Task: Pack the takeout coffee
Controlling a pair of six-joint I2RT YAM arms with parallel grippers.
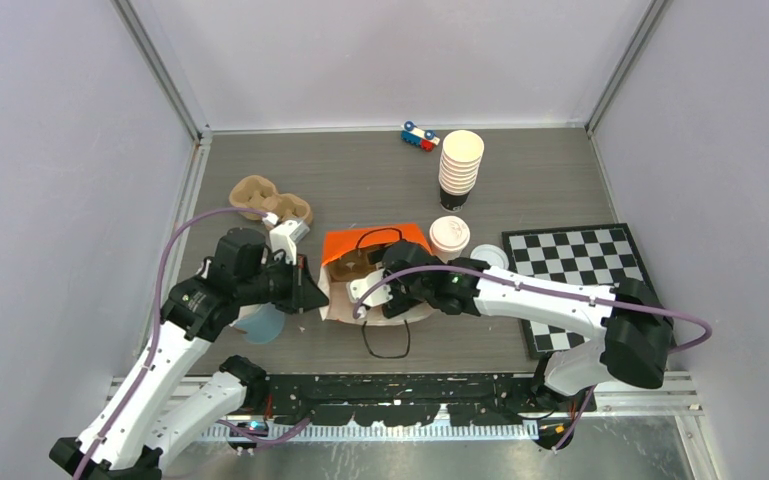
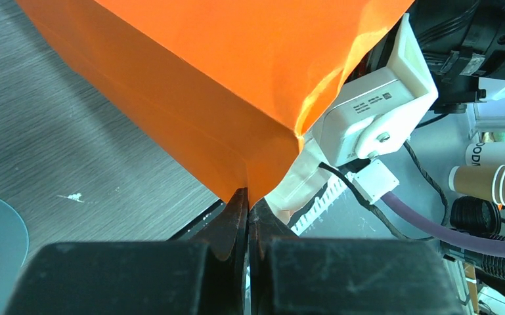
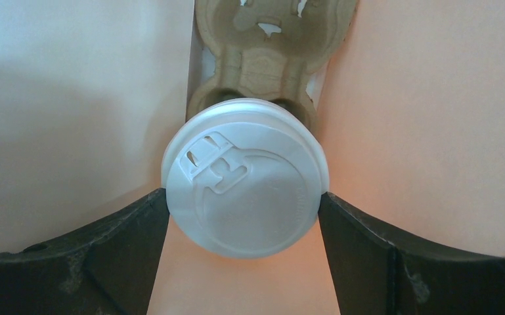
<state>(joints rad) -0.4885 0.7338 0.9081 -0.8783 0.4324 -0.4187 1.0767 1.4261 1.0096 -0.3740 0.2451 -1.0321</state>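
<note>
An orange bag [image 1: 375,243] sits at mid table with its mouth open. My left gripper [image 2: 248,197] is shut on a folded edge of the orange bag [image 2: 223,85]; it shows left of the bag in the top view [image 1: 310,290]. My right gripper [image 3: 243,197] reaches inside the bag, shut on a takeout coffee cup with a white lid [image 3: 246,180], just above a brown cardboard carrier [image 3: 269,39] on the bag's floor. In the top view the right gripper [image 1: 368,285] is at the bag's mouth. A second lidded cup [image 1: 449,236] stands right of the bag.
A tall stack of lidless cups [image 1: 460,163] and a toy car [image 1: 419,136] stand at the back. A spare cardboard carrier [image 1: 270,200] lies at the left, a chessboard [image 1: 580,265] at the right with a loose white lid [image 1: 491,257] beside it. A bluish disc [image 1: 260,325] lies under my left arm.
</note>
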